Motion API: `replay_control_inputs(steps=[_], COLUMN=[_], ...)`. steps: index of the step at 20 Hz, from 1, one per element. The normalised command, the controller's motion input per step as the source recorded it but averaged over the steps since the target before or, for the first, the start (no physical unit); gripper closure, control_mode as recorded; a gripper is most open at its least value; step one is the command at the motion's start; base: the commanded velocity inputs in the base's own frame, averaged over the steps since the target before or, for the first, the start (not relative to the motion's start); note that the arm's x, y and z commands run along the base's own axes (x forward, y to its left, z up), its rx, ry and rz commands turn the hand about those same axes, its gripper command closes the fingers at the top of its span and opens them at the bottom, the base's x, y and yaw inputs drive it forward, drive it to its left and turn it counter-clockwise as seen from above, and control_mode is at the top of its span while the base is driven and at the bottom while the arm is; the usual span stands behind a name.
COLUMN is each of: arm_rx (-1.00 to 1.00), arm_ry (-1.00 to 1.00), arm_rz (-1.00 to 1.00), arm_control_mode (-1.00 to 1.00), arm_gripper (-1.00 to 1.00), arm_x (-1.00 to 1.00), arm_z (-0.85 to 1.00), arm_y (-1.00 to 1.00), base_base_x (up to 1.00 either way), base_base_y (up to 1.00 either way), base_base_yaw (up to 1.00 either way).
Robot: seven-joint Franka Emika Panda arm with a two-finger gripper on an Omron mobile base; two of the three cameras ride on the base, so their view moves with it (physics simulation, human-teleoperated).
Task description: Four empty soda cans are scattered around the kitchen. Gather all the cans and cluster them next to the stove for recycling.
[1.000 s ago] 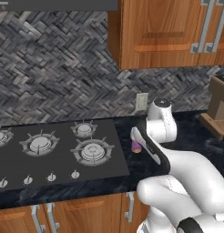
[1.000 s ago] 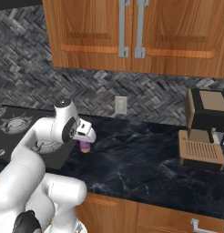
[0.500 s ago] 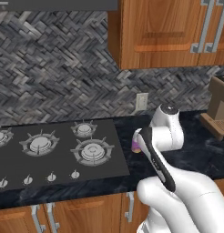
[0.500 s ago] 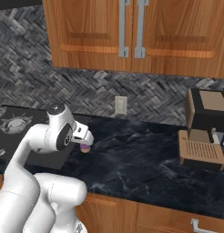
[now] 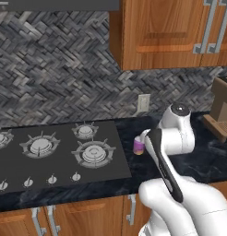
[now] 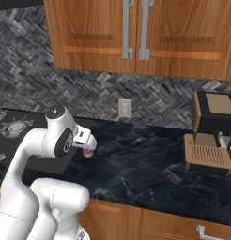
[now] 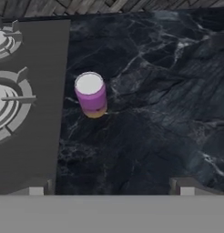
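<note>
One soda can (image 7: 91,95) stands upright on the black counter (image 7: 150,113), long axis vertical, silvery top up, purple-pink body, just beside the stove (image 7: 36,113) right edge; gripper (image 7: 109,186) above it, jaws wide open, holding nothing; coffee machine (image 6: 209,133) well apart.

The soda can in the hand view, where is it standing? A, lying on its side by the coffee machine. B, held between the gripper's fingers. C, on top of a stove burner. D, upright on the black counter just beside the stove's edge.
D: the soda can stands upright on the black counter, just off the edge of the stove, apart from the open gripper.
</note>
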Motion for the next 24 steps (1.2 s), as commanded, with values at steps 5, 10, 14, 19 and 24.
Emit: replay_control_inputs(steps=[5, 10, 14, 19, 24], arm_rx=[0.00, 0.00, 0.00, 0.00, 0.00], arm_ry=[0.10, 0.06, 0.02, 0.02, 0.01], arm_rz=[0.00, 0.00, 0.00, 0.00, 0.00], arm_control_mode=[-1.00, -1.00, -1.00, -1.00, 1.00], arm_gripper=[-1.00, -1.00, -1.00, -1.00, -1.00], arm_x=[-0.23, -0.28, -0.34, -0.36, -0.26], arm_z=[0.27, 0.24, 0.13, 0.06, 0.00], arm_y=[0.00, 0.00, 0.00, 0.00, 0.00], base_base_x=[0.00, 0.00, 0.00, 0.00, -0.23], base_base_y=[0.00, 0.00, 0.00, 0.00, 0.00], base_base_yaw=[0.00, 0.00, 0.00, 0.00, 0.00])
